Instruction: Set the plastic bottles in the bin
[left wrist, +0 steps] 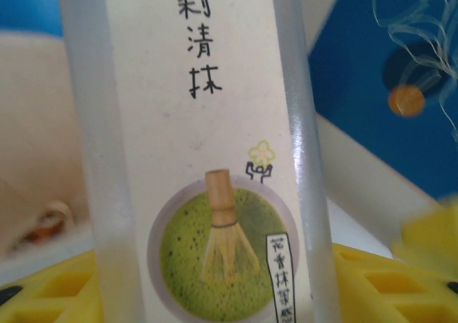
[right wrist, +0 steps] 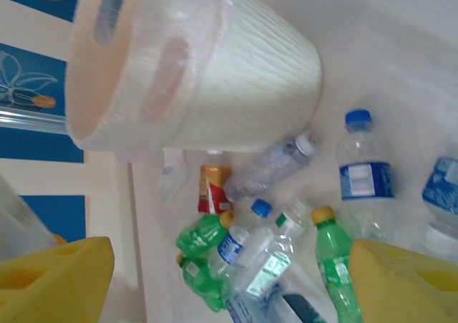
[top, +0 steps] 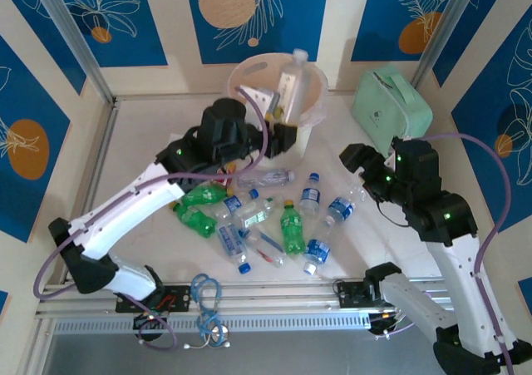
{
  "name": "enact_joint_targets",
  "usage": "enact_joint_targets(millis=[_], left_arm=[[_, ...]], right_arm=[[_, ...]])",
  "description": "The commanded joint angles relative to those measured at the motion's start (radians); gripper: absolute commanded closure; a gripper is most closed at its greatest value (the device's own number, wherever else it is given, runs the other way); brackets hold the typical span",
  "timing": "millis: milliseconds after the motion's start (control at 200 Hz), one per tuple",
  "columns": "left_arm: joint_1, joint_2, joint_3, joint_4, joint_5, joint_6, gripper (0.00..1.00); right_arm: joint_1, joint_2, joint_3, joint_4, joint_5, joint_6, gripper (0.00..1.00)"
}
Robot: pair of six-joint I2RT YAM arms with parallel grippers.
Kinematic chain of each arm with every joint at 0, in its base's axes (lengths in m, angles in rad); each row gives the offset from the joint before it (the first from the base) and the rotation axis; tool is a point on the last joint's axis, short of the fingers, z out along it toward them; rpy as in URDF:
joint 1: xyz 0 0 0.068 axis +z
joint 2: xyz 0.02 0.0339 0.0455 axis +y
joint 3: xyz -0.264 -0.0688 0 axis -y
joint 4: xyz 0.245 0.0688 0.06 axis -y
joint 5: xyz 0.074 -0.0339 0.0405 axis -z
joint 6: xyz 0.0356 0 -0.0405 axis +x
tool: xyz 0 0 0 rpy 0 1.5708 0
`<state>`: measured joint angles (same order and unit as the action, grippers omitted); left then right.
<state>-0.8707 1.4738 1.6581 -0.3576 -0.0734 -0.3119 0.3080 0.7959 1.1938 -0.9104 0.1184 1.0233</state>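
Note:
The white bin (top: 249, 76) stands at the back of the table, also seen tilted in the right wrist view (right wrist: 236, 79). My left gripper (top: 281, 135) is at the bin's front wall, closing on a tall bottle with a cream matcha label (top: 293, 80) that stands upright at the rim. In the left wrist view this bottle (left wrist: 207, 158) sits between the yellow fingers (left wrist: 43, 294). Several plastic bottles (top: 266, 213), green, blue-labelled and clear, lie in a pile mid-table. My right gripper (top: 359, 160) is open to the pile's right; from its wrist (right wrist: 229, 266) I see green bottles (right wrist: 204, 233), a blue-labelled one (right wrist: 365, 176) and a red-orange-labelled one (right wrist: 213, 188).
A mint green zip case (top: 391, 101) lies at the back right, next to the right arm. Loose cables (top: 208, 296) hang over the metal rail at the near edge. Panelled walls close in the table on three sides.

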Motion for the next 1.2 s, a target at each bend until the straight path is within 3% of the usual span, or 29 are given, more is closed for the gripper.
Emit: enact_joint_targets(millis=[0,145,380,730,1195], left_arm=[[0.079,0.105,0.154,-0.016,-0.080,0.024,0.42],[0.156,0.297,0.378,-0.094,-0.062,0.020,0.46],[0.206,0.500,0.554,-0.193,-0.085,0.055,0.49],[0.244,0.510,0.521,-0.326,-0.088,0.075,0.50],[0.214,0.410,0.410,-0.501,-0.105,0.045,0.53]], right_arm=[[0.001,-0.021,-0.063,-0.021,-0.058,0.036,0.15],[0.024,-0.046,-0.131,0.003,-0.068,0.060,0.15],[0.077,-0.062,-0.227,0.004,-0.034,0.074,0.16],[0.062,-0.110,-0.257,-0.055,-0.020,0.062,0.15],[0.015,-0.120,-0.244,-0.079,-0.031,0.052,0.15]])
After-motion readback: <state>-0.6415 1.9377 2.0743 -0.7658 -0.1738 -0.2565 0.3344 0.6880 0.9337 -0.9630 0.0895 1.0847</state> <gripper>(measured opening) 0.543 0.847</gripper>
